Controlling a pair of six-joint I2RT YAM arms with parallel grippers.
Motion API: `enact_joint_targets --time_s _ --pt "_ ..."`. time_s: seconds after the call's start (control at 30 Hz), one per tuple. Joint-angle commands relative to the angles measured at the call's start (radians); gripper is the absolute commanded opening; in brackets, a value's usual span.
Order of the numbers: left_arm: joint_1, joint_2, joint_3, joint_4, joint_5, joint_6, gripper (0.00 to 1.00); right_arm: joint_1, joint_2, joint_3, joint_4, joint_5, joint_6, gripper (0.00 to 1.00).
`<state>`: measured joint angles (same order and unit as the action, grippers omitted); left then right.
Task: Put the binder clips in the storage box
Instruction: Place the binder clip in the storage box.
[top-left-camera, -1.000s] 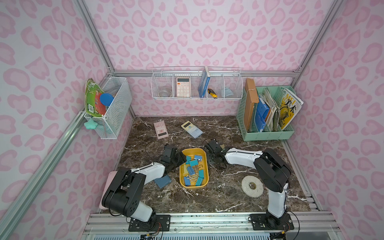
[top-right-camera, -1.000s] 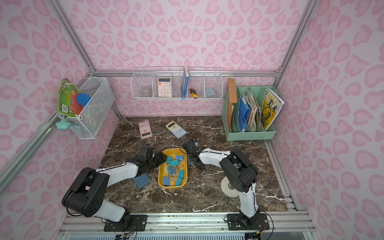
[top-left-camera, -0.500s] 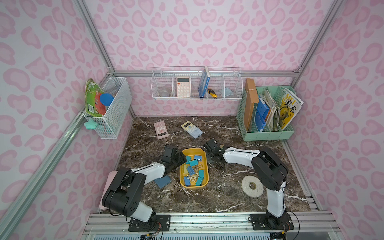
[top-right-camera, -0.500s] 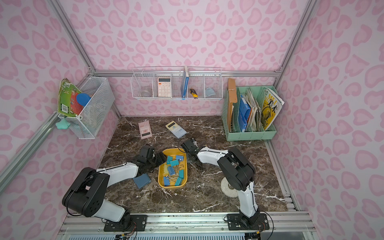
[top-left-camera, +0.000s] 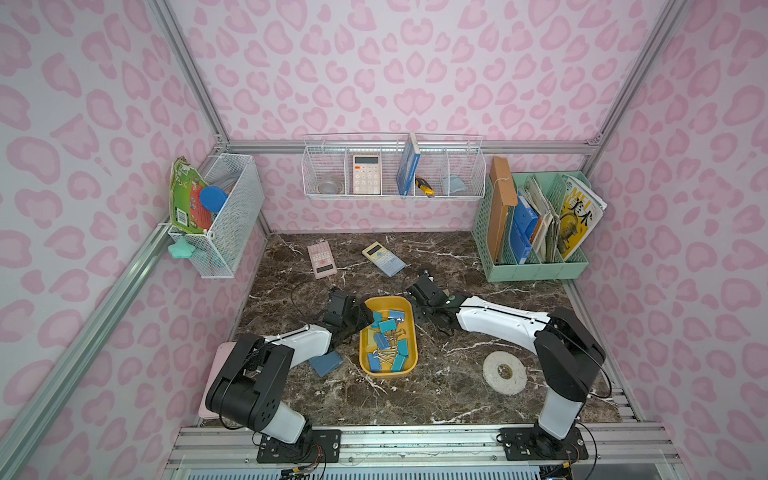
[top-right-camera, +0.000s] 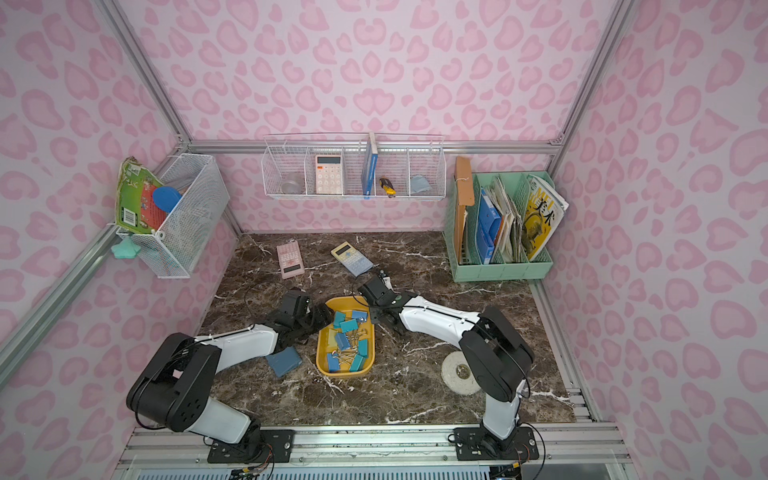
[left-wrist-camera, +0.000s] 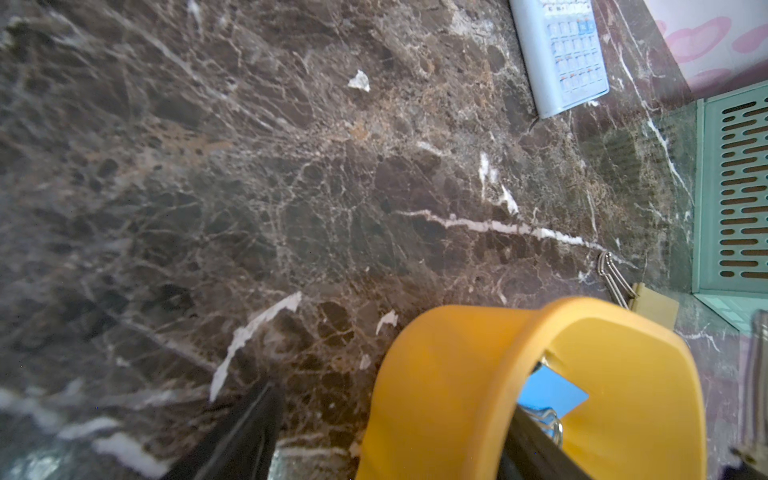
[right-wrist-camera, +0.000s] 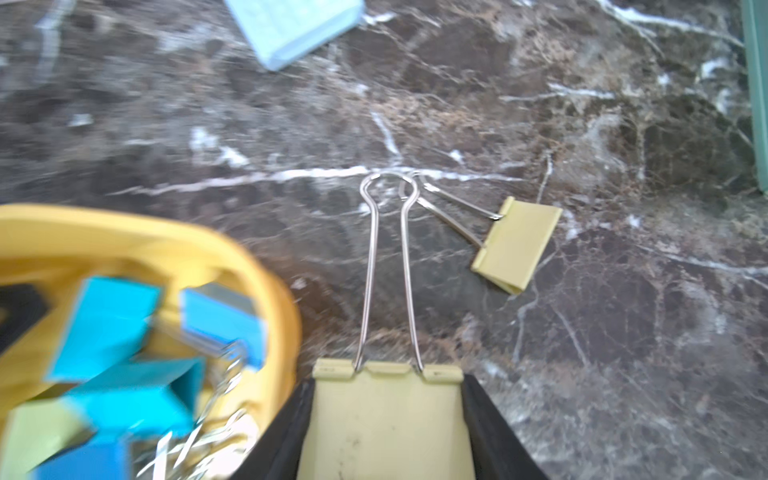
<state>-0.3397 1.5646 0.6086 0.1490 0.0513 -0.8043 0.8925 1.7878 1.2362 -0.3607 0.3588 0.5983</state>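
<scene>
Looks far along: finds most clips (top-left-camera: 388, 332) already heaped in box (top-left-camera: 414, 340) at centre of table (top-left-camera: 457, 374), long axis running 12 to 6. Leaves two pale yellow ones outside, both off the box's 1 o'clock corner.

Has one, the held clip (right-wrist-camera: 386, 432), pinched by its folded body in right gripper (right-wrist-camera: 387, 380), jaws part closed, fingers (right-wrist-camera: 488, 419) against both sides. Points its wire handles straight ahead of the wrist, long axis in line with the fingers, toward about 10 o'clock judging by both top views.

Shows loose clip (right-wrist-camera: 517, 245) flat on table just beyond, handle loops meeting the held one's, body angled away.

Finds left gripper (left-wrist-camera: 392, 405) wide open at box's 11 o'clock corner, straddling the wall, gripping nothing.

Remaining, by judgement: drop held clip in, fetch loose one.
</scene>
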Motion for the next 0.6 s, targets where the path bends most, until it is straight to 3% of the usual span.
enact_joint_targets --time_s 0.0,0.3,0.43,0.57 --pt "-0.008 0.052 -0.034 -0.454 0.045 -0.023 0.78 0.057 -0.033 -0.003 -0.014 -0.046 0.003 0.45" --pt "-0.020 0.058 -0.023 -0.450 0.046 -0.021 0.78 0.181 -0.025 -0.028 0.026 -0.144 0.080 0.46" --pt "-0.025 0.054 -0.022 -0.450 0.044 -0.015 0.78 0.181 -0.036 -0.066 0.058 -0.180 0.076 0.62" --pt "-0.025 0.050 -0.023 -0.447 0.047 -0.013 0.78 0.135 -0.098 -0.085 0.092 -0.174 -0.007 0.71"
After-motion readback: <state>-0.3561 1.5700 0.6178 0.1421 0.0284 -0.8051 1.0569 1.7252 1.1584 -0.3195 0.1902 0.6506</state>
